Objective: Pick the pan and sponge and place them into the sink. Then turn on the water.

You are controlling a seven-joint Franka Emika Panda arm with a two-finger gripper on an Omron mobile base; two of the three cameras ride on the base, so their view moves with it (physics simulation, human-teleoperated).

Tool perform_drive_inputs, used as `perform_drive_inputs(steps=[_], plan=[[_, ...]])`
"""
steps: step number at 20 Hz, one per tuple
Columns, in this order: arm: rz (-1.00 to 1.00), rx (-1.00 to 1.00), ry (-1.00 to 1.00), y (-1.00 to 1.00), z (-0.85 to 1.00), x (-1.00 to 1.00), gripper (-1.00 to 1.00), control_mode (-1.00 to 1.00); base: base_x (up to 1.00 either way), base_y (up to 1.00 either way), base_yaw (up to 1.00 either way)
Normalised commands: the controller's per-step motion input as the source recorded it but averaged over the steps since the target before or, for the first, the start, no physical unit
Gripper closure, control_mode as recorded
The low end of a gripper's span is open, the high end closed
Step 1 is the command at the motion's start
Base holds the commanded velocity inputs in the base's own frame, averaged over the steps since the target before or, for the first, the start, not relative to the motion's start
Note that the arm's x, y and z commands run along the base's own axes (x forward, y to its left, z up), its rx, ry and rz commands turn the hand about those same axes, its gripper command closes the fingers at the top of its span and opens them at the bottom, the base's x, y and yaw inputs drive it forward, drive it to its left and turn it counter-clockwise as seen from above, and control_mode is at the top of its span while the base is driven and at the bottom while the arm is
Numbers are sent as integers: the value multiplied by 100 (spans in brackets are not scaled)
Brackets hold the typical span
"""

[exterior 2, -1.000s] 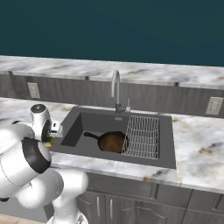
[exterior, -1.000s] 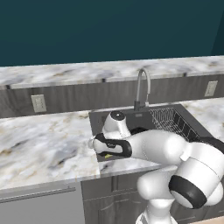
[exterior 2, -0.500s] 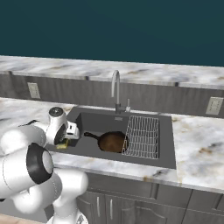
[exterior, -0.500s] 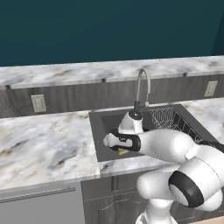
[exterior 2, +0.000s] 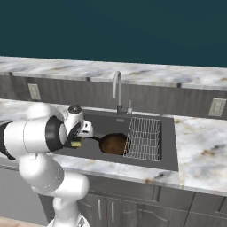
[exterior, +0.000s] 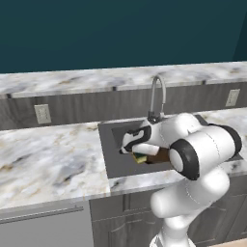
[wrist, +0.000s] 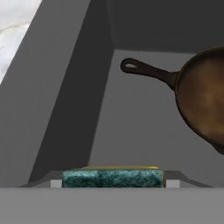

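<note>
My gripper (exterior: 137, 153) (exterior 2: 78, 140) (wrist: 113, 182) hangs high above the left part of the sink (exterior: 115, 166) (exterior 2: 167, 148) (wrist: 131, 127). It is shut on the sponge (exterior: 141, 157) (exterior 2: 76, 143) (wrist: 113, 178), a green-topped yellow block pinched between the two fingers above the basin floor. The dark-brown pan (exterior 2: 114, 144) (wrist: 203, 103) lies flat on the sink floor just right of the gripper. Its black looped handle (wrist: 142, 69) points toward the sponge. No water runs from the curved steel faucet (exterior: 157, 96) (exterior 2: 116, 88).
A wire rack (exterior 2: 144, 138) fills the right side of the basin, touching the pan's edge. Marble counter (exterior: 48, 159) (exterior 2: 199, 146) lies on both sides of the sink. Wall outlets (exterior: 42, 114) (exterior 2: 217, 107) sit on the backsplash.
The arm has swung right from the counter's edge and over the basin, carrying the sponge. The pan has not moved.
</note>
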Motion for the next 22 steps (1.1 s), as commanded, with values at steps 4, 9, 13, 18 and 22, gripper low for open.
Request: perform_drive_inputs(steps=[4, 9, 13, 18, 22], plan=[[0, -2, 5, -20, -13, 51, 100, -100, 0, 0, 0], [0, -3, 4, -11, -20, 38, 100, -100, 0, 0, 0], [0, -4, 3, -16, -23, 37, 100, -100, 0, 0, 0], [0, -1, 1, -22, -28, 39, 100, -100, 0, 0, 0], [0, -1, 0, -31, -31, 17, 100, -100, 0, 0, 0]])
